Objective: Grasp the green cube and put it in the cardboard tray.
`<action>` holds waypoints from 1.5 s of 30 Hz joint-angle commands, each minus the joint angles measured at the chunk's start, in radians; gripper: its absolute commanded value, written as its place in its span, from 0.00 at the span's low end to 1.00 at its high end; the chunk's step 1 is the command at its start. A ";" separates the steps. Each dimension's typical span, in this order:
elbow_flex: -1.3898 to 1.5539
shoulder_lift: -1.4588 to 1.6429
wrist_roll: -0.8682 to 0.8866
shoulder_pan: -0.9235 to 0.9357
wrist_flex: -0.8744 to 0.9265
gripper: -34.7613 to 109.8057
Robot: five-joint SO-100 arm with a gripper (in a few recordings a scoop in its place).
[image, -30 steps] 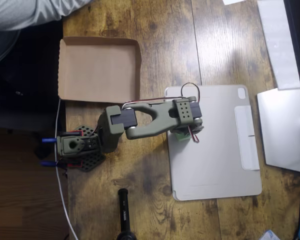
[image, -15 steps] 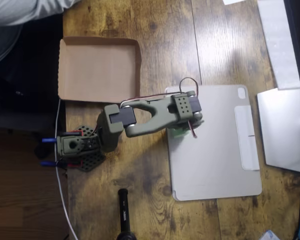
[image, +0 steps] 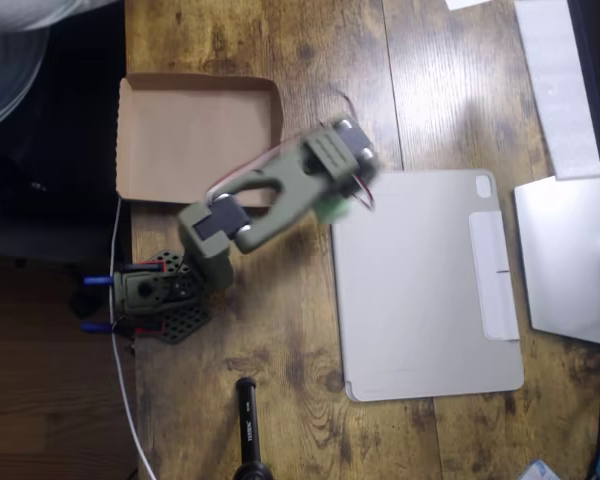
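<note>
**Green cube carried under the arm's head, near the tray's right wall**

Overhead view: the olive-green arm [image: 270, 195] reaches from its base at the lower left of the frame up and to the right, blurred with motion. Its head sits in the upper middle of the frame, and the tool [image: 332, 207] lies underneath it, mostly hidden by the arm's own body. A patch of light green, the green cube [image: 331, 210], peeks out from below the head, right at the top left corner of the pale grey tablet cover [image: 430, 290]. The cube appears held in the tool, though the fingers themselves are covered, so whether the tool is closed on it cannot be told for certain. Red and dark wires loop around the head.

The cardboard tray [image: 130, 140] lies in the upper left of the frame, its floor bare brown, with its right wall near the arm's head and apart from the cube. The cube is outside the tray, to the right of it.

The wooden counter [image: 310, 380] carries all of this. A black cylindrical object [image: 248, 425] lies at the bottom edge, below the arm's base. A white cable [image: 120, 370] runs down the counter's left edge. A grey sleeve [image: 20, 30] shows in the upper left corner.
</note>
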 commanded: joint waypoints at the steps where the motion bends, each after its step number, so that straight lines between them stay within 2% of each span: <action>1: -0.003 0.112 0.066 -0.172 0.044 0.31; 7: 0.028 0.173 0.172 -0.380 0.048 0.31; 14: 0.074 0.173 0.212 -0.523 0.034 0.30; 37: 0.115 0.186 0.213 -0.476 0.006 0.39; 45: 0.115 0.184 0.178 -0.459 -0.015 0.39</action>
